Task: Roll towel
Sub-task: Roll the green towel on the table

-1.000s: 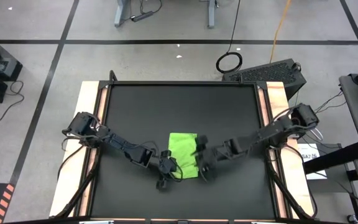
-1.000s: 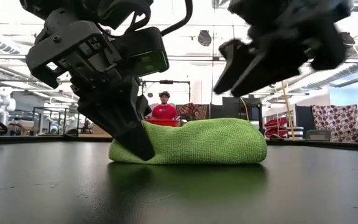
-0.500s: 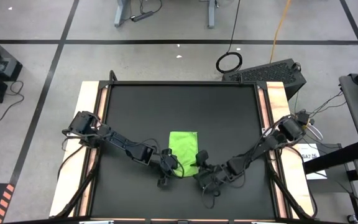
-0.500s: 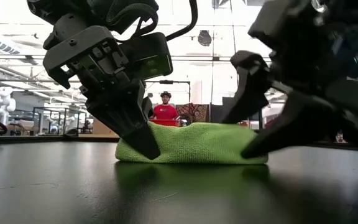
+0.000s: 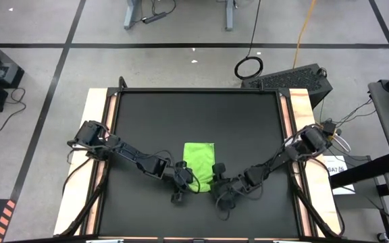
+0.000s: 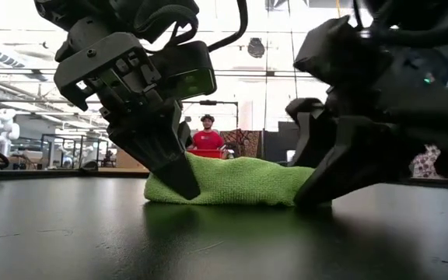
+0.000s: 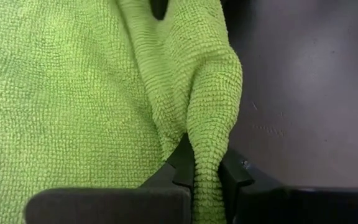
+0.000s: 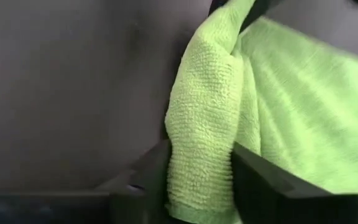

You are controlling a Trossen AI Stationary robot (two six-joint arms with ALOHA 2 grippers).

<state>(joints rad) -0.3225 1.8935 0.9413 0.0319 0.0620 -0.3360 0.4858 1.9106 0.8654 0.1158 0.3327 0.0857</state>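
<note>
The lime-green towel (image 5: pixel 199 164) lies on the black table (image 5: pixel 154 121), folded into a small thick rectangle; its underside rests on the table in the low view (image 6: pixel 239 183). My left gripper (image 5: pixel 183 177) is shut on the towel's near left corner. My right gripper (image 5: pixel 218 185) is shut on its near right corner. Both grippers are low at the towel's near end. My left gripper pinches a raised fold at the towel's near left edge (image 7: pixel 207 163) between its two fingers. It slants down from the table's left and near side (image 6: pixel 176 177). The rest of the towel lies flat on the table. My right gripper pinches a thick fold of several layers at the towel's near right edge (image 8: pixel 199 163) between its two fingers. It slants down from the table's right and near side (image 6: pixel 317 183). The towel's far part stays on the table.
The table has wooden side rails (image 5: pixel 100 135). Bare black table lies beyond the towel toward the far edge (image 5: pixel 194 115). A person in a red top (image 6: pixel 206 138) shows in the room behind the table.
My right gripper has come down from above the towel toward the table's near edge and has taken hold of the towel's near right corner. My left gripper has kept its hold. The towel has stayed in the same place on the table.
</note>
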